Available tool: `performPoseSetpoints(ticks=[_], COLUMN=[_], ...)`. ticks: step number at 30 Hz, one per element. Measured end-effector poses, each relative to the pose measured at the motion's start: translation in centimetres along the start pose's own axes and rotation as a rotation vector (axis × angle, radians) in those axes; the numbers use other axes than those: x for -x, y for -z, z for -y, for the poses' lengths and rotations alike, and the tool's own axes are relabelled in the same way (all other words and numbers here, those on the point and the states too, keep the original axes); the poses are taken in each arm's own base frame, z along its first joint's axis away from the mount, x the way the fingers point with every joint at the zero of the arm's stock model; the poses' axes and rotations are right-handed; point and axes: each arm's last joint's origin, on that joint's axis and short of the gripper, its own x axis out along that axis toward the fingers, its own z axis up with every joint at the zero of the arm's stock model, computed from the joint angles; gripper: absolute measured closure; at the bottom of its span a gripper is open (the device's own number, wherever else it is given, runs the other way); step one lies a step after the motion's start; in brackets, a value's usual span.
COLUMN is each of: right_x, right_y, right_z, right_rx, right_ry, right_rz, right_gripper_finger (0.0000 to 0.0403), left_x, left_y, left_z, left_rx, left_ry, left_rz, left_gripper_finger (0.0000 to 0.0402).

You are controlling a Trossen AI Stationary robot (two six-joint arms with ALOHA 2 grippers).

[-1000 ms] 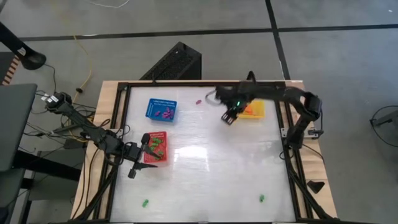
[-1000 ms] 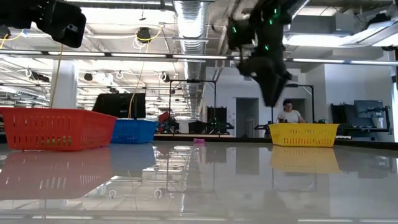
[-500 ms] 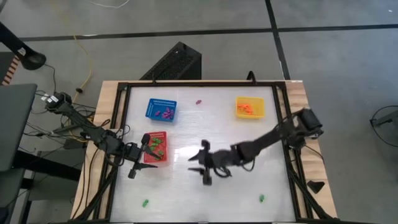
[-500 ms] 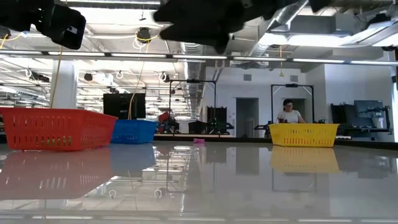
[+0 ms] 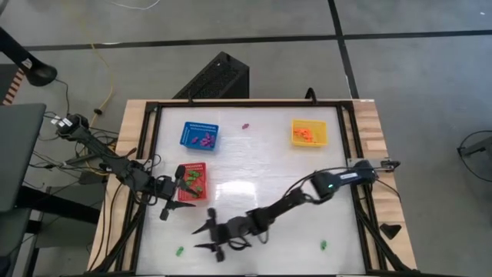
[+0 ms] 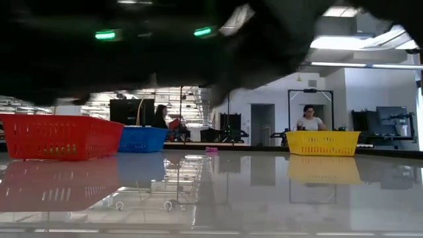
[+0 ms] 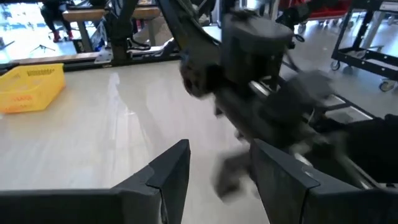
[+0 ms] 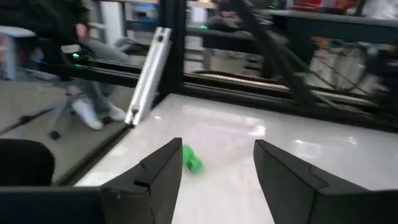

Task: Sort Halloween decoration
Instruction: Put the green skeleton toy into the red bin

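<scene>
My right gripper [image 5: 206, 238] is open and empty above the table's near left part, the arm reaching across from the right. A green trinket [image 5: 179, 251] lies on the table just left of it. In the right wrist view the trinket [image 8: 191, 163] lies ahead, near one of my open fingers [image 8: 163, 177]. Another green trinket [image 5: 324, 245] lies near the front right, and a purple one [image 5: 246, 125] at the far middle. My left gripper [image 5: 171, 196] is open and empty beside the red basket [image 5: 192, 182].
A blue basket [image 5: 200, 136] with purple trinkets stands at the far left, and a yellow basket [image 5: 309, 133] with orange ones at the far right. The red basket holds green trinkets. My right arm [image 6: 165, 46] fills the top of the low view. People [image 6: 307, 119] are in the room behind.
My right gripper has swept from the yellow basket at the far right across the table toward the near left, ending close to the green trinket there. My left arm has kept still.
</scene>
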Motion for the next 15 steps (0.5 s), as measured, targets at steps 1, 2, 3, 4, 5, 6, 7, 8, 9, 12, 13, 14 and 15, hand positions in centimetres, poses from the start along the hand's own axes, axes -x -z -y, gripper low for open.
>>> performPoseSetpoints(ticks=[1,2,3,4,5,6,7,8,9,12,13,14,15], right_x=[-1.0,-1.8,-2.5,-3.2,-3.9,-4.4,-4.8,-5.2,-5.5,-6.3,-6.3,-6.3,-6.3], right_y=[0.2,0.1,0.0,-0.2,-0.3,-0.2,-0.1,0.2,0.5,1.1,1.3,1.5,1.7], right_z=[0.0,0.0,0.1,0.1,0.2,0.3,0.3,0.2,0.3,0.6,0.8,1.0,1.2], right_rx=[0.002,0.002,0.002,0.0,-0.002,0.003,0.004,0.005,0.009,0.009,0.009,0.01,0.005], right_ry=[-0.028,-0.058,-0.087,-0.109,-0.124,-0.136,-0.144,-0.155,-0.16,-0.181,-0.196,-0.2,-0.199], right_rz=[0.009,0.014,0.016,0.022,0.028,0.004,-0.012,-0.029,-0.05,-0.053,-0.04,-0.011,-0.017], right_gripper_finger=[0.0168,0.0163,0.0157,0.0152,0.0147,0.0143,0.014,0.0137,0.0135,0.0133,0.0132,0.0132,0.0132], left_x=[0.0,0.0,0.0,0.0,0.0,0.0,0.0,0.0,0.0,0.0,0.0,0.0,0.0], left_y=[0.0,0.0,0.0,0.0,0.0,0.0,0.0,0.0,0.0,0.0,0.0,0.0,0.0], left_z=[0.0,0.0,0.0,0.0,0.0,0.0,0.0,0.0,0.0,0.0,0.0,0.0,0.0], left_rx=[0.0,0.006,0.011,0.015,0.019,0.025,0.032,0.035,0.036,0.036,0.036,0.035,0.036], left_ry=[-0.005,-0.006,-0.007,-0.008,-0.008,-0.008,-0.008,-0.008,-0.008,-0.008,-0.008,-0.008,-0.008], left_rz=[-0.001,-0.001,-0.001,-0.001,-0.001,-0.001,-0.001,-0.001,-0.001,0.003,0.002,0.003,0.003], left_gripper_finger=[0.0242,0.0242,0.0242,0.0242,0.0242,0.0242,0.0242,0.0242,0.0242,0.0242,0.0242,0.0242,0.0242])
